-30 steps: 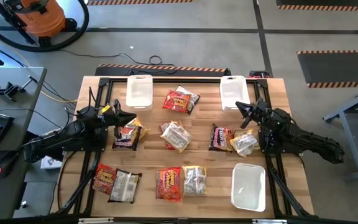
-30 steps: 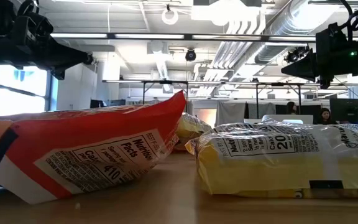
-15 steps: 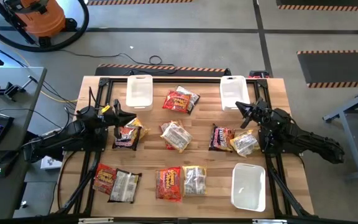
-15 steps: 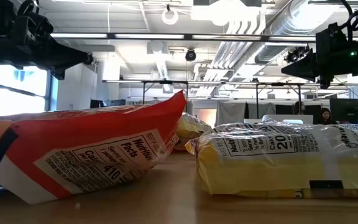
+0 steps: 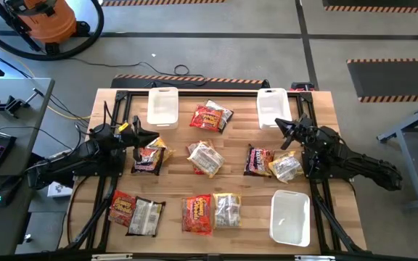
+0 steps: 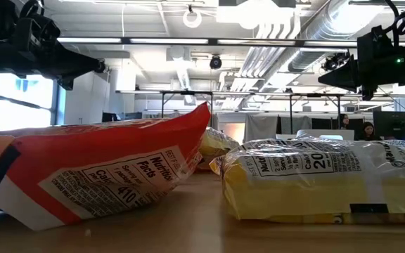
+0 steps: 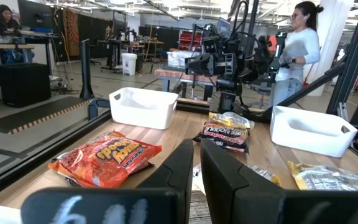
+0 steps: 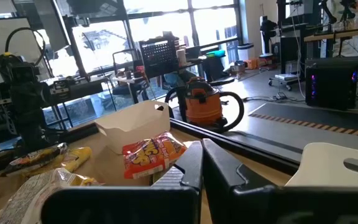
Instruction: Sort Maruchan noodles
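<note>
The Maruchan noodles (image 5: 206,158) lie scattered over the counter (image 5: 173,187) between my two hands. My left hand (image 5: 139,133) hovers beside a dark packet (image 5: 149,157), fingers nearly together, holding nothing. My right hand (image 5: 284,130) hangs above another dark packet (image 5: 259,161), fully closed and empty.

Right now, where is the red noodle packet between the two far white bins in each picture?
High view: red packet, top middle.
Low view: cannot pick it out.
Left wrist view: red packet lower left.
Right wrist view: red packet centre.
Shared landmark: white bin beside the right arm.
</note>
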`<state>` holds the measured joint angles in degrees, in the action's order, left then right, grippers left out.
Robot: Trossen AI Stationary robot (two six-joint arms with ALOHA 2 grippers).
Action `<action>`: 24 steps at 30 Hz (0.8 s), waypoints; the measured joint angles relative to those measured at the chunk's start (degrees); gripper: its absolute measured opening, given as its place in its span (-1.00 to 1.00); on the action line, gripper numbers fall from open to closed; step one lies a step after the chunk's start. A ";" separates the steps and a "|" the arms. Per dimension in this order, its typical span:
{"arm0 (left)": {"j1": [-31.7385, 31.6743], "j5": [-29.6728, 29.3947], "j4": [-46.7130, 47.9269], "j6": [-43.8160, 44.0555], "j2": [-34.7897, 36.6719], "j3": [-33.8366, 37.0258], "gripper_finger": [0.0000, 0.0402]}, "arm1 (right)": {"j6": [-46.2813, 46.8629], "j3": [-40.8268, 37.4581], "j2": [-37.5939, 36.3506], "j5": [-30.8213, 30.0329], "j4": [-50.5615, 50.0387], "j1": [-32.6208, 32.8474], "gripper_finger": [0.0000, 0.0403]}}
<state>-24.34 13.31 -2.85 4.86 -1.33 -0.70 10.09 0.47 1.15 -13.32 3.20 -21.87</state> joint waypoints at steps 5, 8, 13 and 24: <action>0.00 -0.01 0.00 0.00 0.01 -0.01 -0.88 | -0.12 -0.01 0.04 -0.02 1.63 -0.01 -1.00; 0.00 -0.01 0.00 0.00 -0.01 -0.01 -0.88 | -2.86 -0.01 0.02 -0.27 7.80 -0.02 -1.00; 0.00 0.01 0.00 0.00 -0.01 0.00 -0.88 | -1.88 -0.02 -0.02 -0.10 21.86 -0.02 -1.00; 0.00 0.01 0.00 0.00 0.00 0.01 -0.88 | 7.96 9.49 12.85 4.97 7.98 1.18 -0.85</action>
<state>-24.34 13.32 -2.85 4.86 -1.33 -0.69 18.04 9.96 14.00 -8.35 11.18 -20.69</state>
